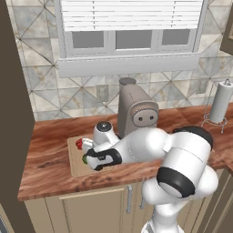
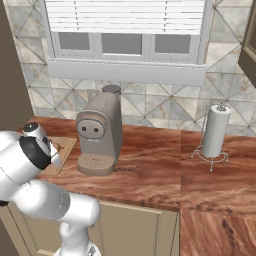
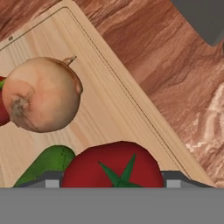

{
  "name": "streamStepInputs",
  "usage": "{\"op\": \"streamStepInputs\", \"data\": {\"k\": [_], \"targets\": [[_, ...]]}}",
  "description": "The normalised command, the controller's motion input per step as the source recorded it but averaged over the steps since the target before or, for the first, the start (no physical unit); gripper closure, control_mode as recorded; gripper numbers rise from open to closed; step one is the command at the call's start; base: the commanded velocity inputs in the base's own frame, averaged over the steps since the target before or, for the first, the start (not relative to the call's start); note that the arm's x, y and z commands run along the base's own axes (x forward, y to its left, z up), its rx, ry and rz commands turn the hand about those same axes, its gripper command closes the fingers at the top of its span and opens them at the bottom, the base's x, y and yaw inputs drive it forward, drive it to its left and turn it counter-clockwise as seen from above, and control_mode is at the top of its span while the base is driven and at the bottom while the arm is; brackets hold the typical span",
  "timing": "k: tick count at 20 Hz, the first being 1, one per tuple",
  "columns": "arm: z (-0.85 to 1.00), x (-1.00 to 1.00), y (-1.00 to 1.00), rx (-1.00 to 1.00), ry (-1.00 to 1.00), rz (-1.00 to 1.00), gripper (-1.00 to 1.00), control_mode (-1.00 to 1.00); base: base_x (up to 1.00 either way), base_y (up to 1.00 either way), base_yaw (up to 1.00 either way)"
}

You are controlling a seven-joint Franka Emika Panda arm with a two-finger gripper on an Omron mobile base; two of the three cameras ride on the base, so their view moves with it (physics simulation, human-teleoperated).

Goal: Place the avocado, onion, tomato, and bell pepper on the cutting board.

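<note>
Tan onion (image 3: 41,94) – avocado (image 3: 46,164) beside tomato (image 3: 113,166) (touching) – crowds the cutting board (image 3: 109,96).

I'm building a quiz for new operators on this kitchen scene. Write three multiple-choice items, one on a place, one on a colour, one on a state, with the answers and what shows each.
1. Where does the onion lie?
A. on the cutting board
B. on the bare counter
C. under the coffee machine

2. What colour is the item between the gripper fingertips in the hand view?
A. tan
B. red
C. yellow

3. How does the paper towel roll stand?
A. lying flat
B. tipped against the wall
C. upright on its wire holder

Answers:
1. A, the onion rests on the light wood, inside the board's edge.
2. B, the tomato with a green stem star sits there; whether the fingers press it cannot be told.
3. C, it stands vertical on the counter right of the coffee machine.
</note>
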Motion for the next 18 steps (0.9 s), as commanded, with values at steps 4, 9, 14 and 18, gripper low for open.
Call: {"op": "streamStepInputs", "data": {"k": [4, 9, 14, 18], "targets": [[0.0, -0.26, 0.0, 0.0, 0.0, 0.0, -1.0, -1.0, 0.0, 0.0, 0.0], [0.0, -0.25, 0.0, 0.0, 0.0, 0.0, -1.0, -1.0, 0.0, 0.0, 0.0], [0.09, -0.02, -0.03, 0.0, -0.03, 0.0, -1.0, -1.0, 0.0, 0.0, 0.0], [0.35, -0.02, -0.08, 0.02, -0.09, 0.0, -1.0, -1.0, 0.0, 0.0, 0.0]]}}
